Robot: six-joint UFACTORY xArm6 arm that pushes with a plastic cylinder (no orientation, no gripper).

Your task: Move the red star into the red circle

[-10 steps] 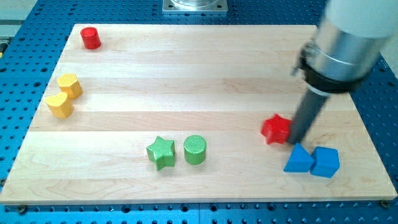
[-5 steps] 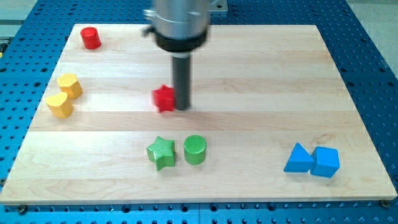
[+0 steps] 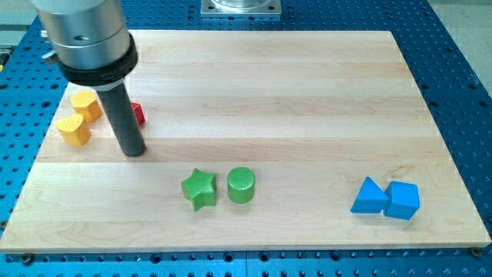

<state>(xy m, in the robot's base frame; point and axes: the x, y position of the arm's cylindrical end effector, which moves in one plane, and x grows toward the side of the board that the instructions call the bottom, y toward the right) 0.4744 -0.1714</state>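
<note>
Progress: red star has been pushed from right to left and now peeks out behind the rod, tip just nearer. Red circle hidden, probably close. No pincer in view.

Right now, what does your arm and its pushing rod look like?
A fat silver-grey metal cylinder with a black collar beneath it, narrowing to a straight, smooth dark rod. My tip is the rod's blunt, flat end. No cables or markings show.
</note>
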